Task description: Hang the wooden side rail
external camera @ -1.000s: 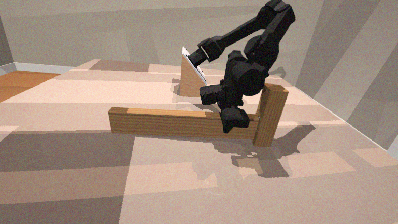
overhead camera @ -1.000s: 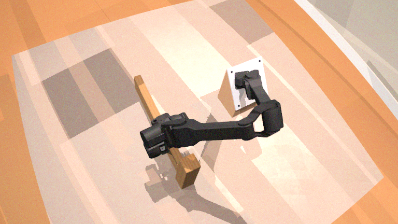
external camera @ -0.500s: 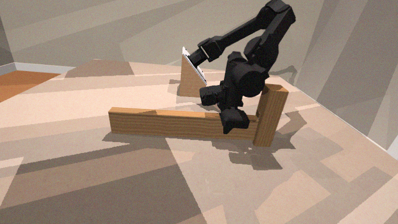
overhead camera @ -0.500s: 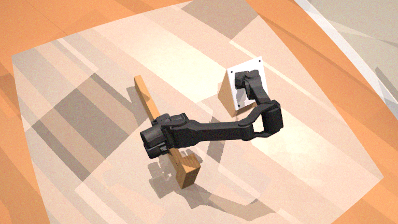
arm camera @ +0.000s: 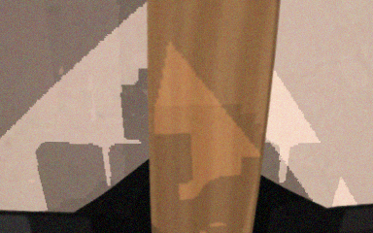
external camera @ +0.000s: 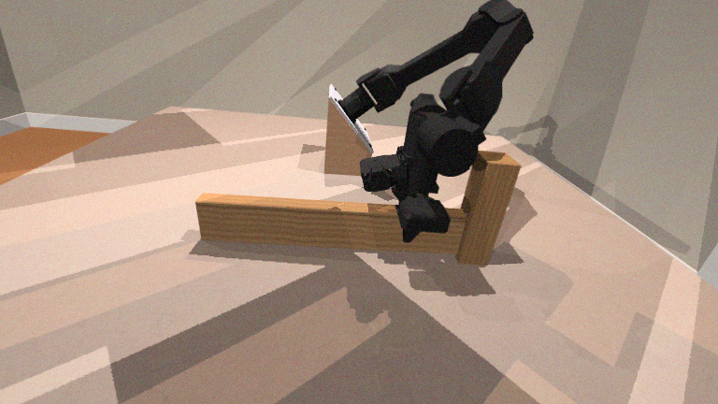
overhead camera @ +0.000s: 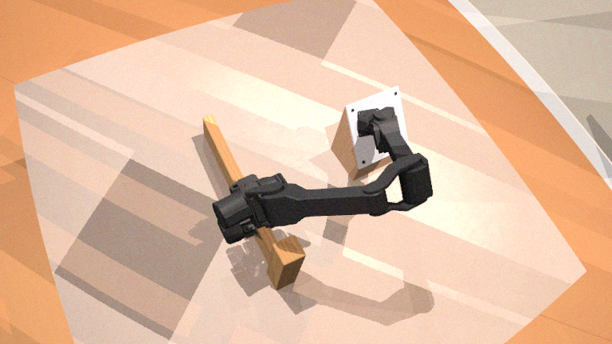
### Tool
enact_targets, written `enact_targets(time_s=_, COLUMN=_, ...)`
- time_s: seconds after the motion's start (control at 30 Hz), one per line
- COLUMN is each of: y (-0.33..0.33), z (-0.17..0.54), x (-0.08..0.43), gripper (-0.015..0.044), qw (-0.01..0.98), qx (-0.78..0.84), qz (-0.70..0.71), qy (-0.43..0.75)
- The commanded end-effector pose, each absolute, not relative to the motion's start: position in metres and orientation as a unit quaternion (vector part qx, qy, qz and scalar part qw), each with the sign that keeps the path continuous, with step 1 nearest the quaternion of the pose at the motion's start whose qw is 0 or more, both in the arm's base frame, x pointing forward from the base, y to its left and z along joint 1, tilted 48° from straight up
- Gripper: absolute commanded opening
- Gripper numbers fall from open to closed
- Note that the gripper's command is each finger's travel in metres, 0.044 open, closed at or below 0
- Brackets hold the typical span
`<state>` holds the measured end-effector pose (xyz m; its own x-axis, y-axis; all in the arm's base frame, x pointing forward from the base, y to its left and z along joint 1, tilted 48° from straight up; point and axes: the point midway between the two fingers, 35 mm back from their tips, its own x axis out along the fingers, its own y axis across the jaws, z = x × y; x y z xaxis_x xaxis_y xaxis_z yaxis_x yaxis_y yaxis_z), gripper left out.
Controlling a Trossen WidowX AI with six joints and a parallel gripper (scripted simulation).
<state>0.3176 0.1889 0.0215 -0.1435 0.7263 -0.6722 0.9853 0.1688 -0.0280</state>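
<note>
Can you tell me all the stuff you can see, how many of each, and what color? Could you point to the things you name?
side rail [overhead camera: 221, 150] [external camera: 296, 223] [arm camera: 209, 87]: one, light brown wood, lying long ways, one end at the post
headboard post [overhead camera: 289, 261] [external camera: 489, 209]: one, brown wood, standing at the rail's end
table [overhead camera: 451, 240] [external camera: 132, 220] [arm camera: 330, 39]: one, pale pinkish, under the rail and post
wedge block [overhead camera: 343, 142] [external camera: 344, 151]: one, brown, under the plate
plate [overhead camera: 370, 153] [external camera: 365, 137]: one, white, sloping on the block
hooks and pins: hidden, can't count
arm [overhead camera: 334, 201] [external camera: 434, 61]: one, black, mounted on the plate
tool [overhead camera: 245, 213] [external camera: 423, 230] [arm camera: 206, 204]: one, black, shut on the rail
</note>
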Motion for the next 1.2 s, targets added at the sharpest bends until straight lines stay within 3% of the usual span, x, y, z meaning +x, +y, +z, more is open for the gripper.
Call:
enact_targets(time_s=0.0, y=0.189, z=0.022, x=0.319, gripper=0.0, qw=0.266, qx=0.601, qz=-0.239, qy=0.715)
enact_targets(time_s=0.13, y=0.189, z=0.021, x=0.319, gripper=0.0, qw=0.266, qx=0.601, qz=-0.239, qy=0.715)
enact_targets(time_s=0.7, y=0.167, z=0.041, x=0.323, gripper=0.044, qw=0.267, qx=0.6, qz=-0.241, qy=0.715)
enact_targets(time_s=1.17, y=0.155, z=0.043, x=0.324, gripper=0.044, qw=0.266, qx=0.601, qz=-0.24, qy=0.714)
